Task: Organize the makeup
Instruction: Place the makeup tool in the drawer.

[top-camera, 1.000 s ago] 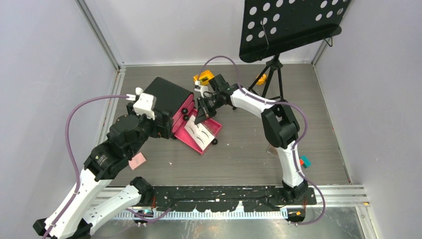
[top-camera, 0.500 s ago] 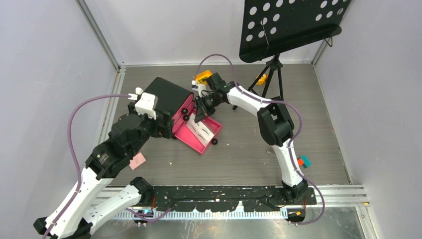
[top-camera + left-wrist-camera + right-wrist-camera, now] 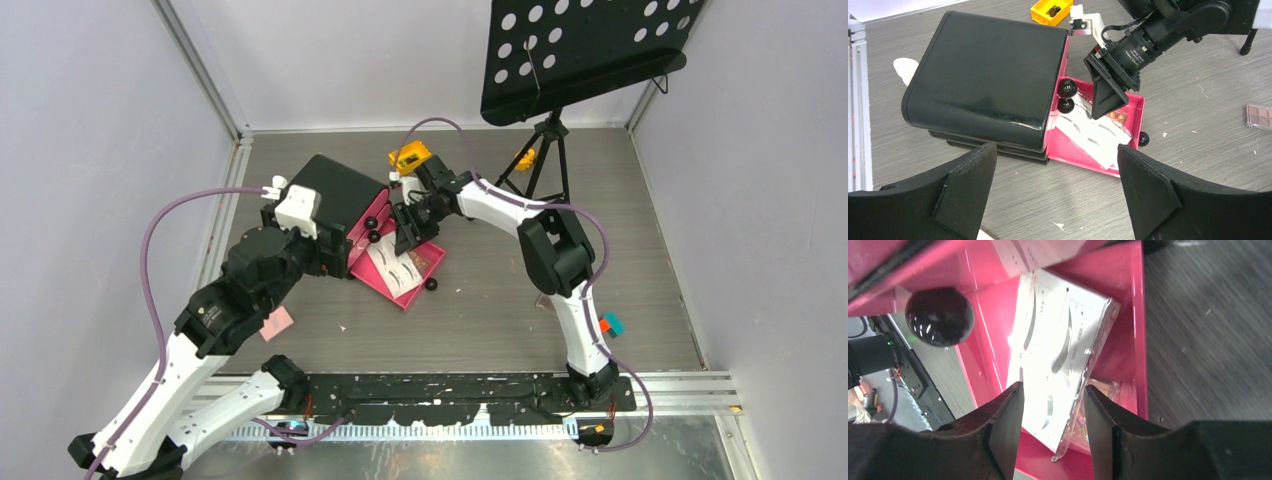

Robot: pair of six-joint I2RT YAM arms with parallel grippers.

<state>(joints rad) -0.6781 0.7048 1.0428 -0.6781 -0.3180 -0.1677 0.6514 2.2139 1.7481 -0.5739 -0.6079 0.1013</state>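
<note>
The black chest (image 3: 335, 200) has its lowest pink drawer (image 3: 432, 256) pulled out. In that drawer lies the white eyebrow card (image 3: 1053, 355) on top of an orange-brown packet (image 3: 1110, 390). My right gripper (image 3: 1053, 392) hangs just over the card with its jaws apart, and the card lies free below them. From above, the right gripper (image 3: 408, 233) is at the drawer's far end, beside the black drawer knobs (image 3: 1066, 96). My left gripper (image 3: 1055, 150) is wide open and holds nothing, hovering over bare table on the near side of the chest.
A yellow block (image 3: 410, 157) lies behind the chest, and a brown palette (image 3: 1259, 116) lies to the right. A pink pad (image 3: 275, 323) and a teal block (image 3: 611, 323) lie near the front. The black music stand (image 3: 580, 50) stands at the back right.
My right gripper's jaws have gone from shut to apart over the drawer, and the eyebrow card now lies loose in it. The left arm has barely moved.
</note>
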